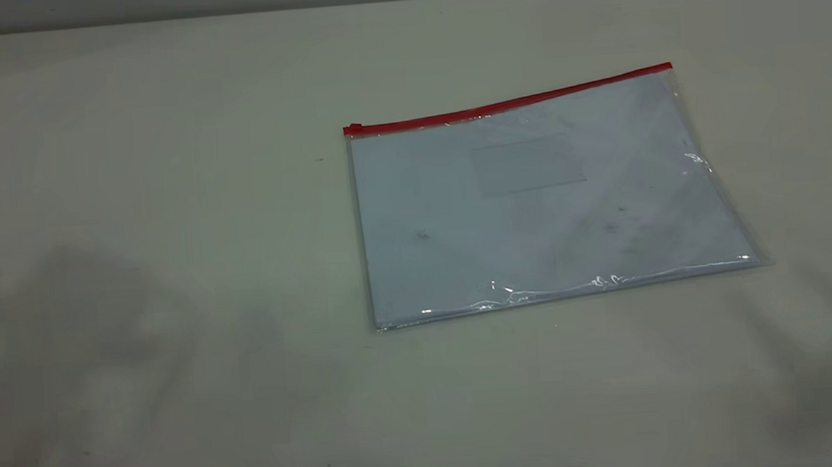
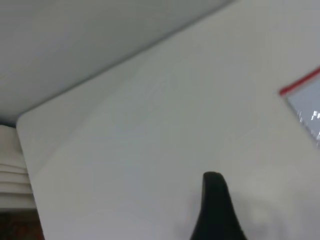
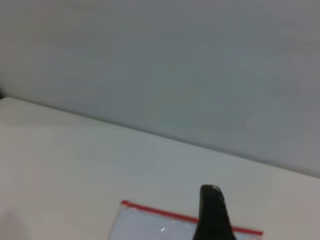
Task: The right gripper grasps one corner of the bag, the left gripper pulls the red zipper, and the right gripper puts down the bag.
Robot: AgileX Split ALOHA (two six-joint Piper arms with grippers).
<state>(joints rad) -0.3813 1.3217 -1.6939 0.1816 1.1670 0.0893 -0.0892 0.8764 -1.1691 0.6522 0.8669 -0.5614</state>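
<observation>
Bag [image 1: 544,204] lies flat, red zipper [image 1: 509,101] along far edge.

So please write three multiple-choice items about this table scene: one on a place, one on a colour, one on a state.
1. Along which edge of the bag does the zipper run?
A. far edge
B. near edge
C. right short edge

2. What colour is the zipper?
A. blue
B. red
C. green

3. How is the bag now?
A. lifted by a hand
B. folded double
C. flat on the table

Key: 1 A, the strip lies on the far side in the outside view. 2 B, it is plainly red. 3 C, no hand touches it.
</observation>
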